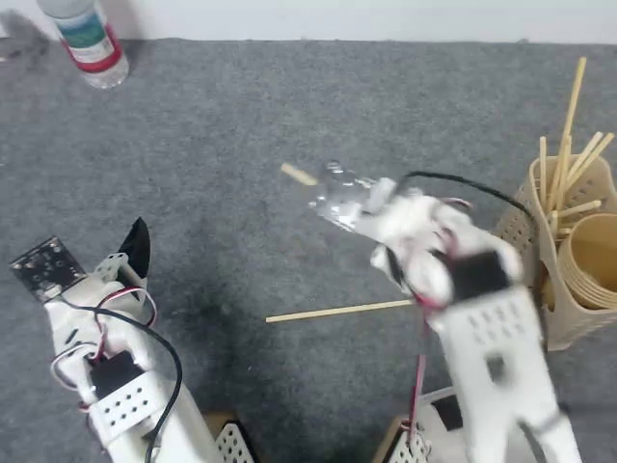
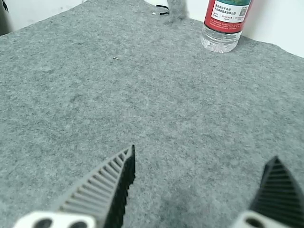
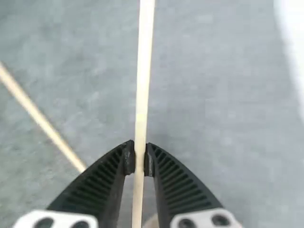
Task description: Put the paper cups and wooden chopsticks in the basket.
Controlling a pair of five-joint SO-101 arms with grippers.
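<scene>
My right gripper (image 3: 138, 159) is shut on a wooden chopstick (image 3: 144, 71), which runs straight out between its fingers. From above, this gripper (image 1: 335, 200) hangs over the middle of the grey mat, and the chopstick's tip (image 1: 299, 175) sticks out to its left. A second chopstick (image 1: 337, 311) lies flat on the mat beside the right arm and also shows as the loose chopstick (image 3: 38, 118) in the right wrist view. The beige basket (image 1: 569, 323) at the right edge holds several chopsticks (image 1: 569, 164) and stacked paper cups (image 1: 593, 256). My left gripper (image 2: 202, 175) is open over bare mat at the front left, seen from above as the left gripper (image 1: 125, 253).
A plastic water bottle (image 1: 89, 39) with a red label stands at the mat's far left corner; the same bottle (image 2: 223, 21) is in the left wrist view. The grey mat (image 1: 222, 145) covers the table to a white wall at the back.
</scene>
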